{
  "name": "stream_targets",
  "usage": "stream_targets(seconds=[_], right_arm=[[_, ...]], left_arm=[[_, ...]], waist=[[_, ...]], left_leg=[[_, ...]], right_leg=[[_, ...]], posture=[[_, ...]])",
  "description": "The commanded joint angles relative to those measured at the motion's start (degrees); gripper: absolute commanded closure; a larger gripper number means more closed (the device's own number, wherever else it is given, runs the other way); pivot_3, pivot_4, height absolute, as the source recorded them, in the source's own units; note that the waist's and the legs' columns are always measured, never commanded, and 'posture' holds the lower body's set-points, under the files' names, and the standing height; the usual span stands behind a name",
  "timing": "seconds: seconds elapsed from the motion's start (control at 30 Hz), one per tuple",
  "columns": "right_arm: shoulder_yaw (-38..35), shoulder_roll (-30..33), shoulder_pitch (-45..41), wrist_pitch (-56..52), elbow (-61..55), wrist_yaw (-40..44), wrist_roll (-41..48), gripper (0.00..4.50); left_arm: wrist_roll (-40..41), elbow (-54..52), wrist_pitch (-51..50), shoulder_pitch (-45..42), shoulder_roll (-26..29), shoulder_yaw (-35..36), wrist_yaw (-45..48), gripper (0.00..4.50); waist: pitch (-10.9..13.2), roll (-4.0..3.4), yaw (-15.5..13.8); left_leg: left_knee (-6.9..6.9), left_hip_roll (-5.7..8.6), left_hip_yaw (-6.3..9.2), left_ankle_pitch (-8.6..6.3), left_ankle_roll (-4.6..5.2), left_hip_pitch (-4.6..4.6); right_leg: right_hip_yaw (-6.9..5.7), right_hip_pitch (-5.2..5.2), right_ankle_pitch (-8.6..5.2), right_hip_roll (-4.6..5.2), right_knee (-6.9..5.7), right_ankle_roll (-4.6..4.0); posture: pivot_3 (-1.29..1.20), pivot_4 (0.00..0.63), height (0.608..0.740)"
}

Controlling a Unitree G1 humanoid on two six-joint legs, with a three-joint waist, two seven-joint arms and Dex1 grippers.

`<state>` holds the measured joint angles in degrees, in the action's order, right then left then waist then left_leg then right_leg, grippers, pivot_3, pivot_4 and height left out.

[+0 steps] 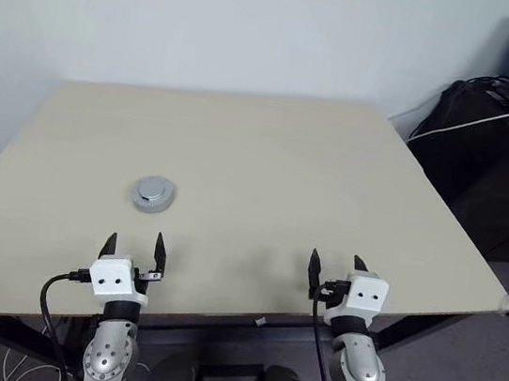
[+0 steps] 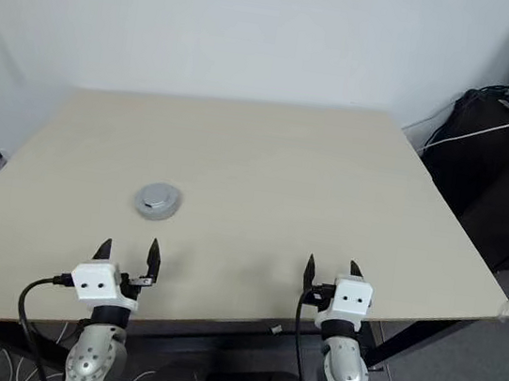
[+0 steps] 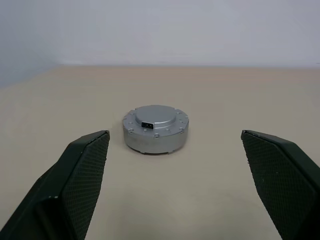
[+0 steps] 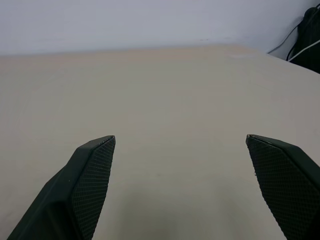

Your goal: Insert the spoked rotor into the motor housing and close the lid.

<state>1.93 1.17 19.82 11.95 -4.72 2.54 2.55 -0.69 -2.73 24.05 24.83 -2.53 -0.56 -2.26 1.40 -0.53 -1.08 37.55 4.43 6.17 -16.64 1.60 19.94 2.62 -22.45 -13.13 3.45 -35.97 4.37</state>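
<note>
So here's where I'm at: the only part on the pale beige wooden bench [image 1: 331, 182] is a squat round silver metal puck with a ring of small screws around its rim and a little dark connector slot on its flat top [image 1: 153, 193]. It looks like the motor housing with the lid already seated, so I'd guess the task is basically done, though I can't see inside to confirm the rotor is in there.

It sits flat on its base, its axis straight up, so being round it has no long side to line up with. The connector slot faces roughly back toward me.

My left hand [image 1: 134, 248] is at the near edge of the bench, fingers spread wide with nothing in them, and the puck lies straight ahead of it, a short way off and not touching. My right hand [image 1: 337, 267] is just as wide apart and empty, well off to the side. So of my 2 hands, the left is clearly the nearer one if anything needs a press or check.
</note>
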Motion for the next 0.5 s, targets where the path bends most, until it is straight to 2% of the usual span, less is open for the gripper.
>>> stream_targets(seconds=[0.03,0.5], right_arm=[[-0.2,-0.3,-1.1,1.1,-0.3,0.0,-0.1,0.00],[-0.5,0.1,-2.0,1.9,2.6,0.9,0.2,0.00]], left_arm=[[1.0,-0.1,0.1,-1.2,-0.1,0.1,0.5,0.03],[1.2,-0.1,-1.4,-1.3,-0.3,0.3,0.5,0.03]], waist=[[0.0,0.00,0.0],[0.0,0.00,0.0]], left_leg=[[0.00,0.00,0.00,0.00,0.00,0.00],[0.00,0.00,0.00,0.01,0.02,0.00]], right_leg=[[0.00,0.00,0.00,0.00,0.00,0.00],[0.00,0.00,0.00,-0.01,-0.01,0.00]], posture=[[0.00,0.000,0.740],[0.00,0.000,0.740]])
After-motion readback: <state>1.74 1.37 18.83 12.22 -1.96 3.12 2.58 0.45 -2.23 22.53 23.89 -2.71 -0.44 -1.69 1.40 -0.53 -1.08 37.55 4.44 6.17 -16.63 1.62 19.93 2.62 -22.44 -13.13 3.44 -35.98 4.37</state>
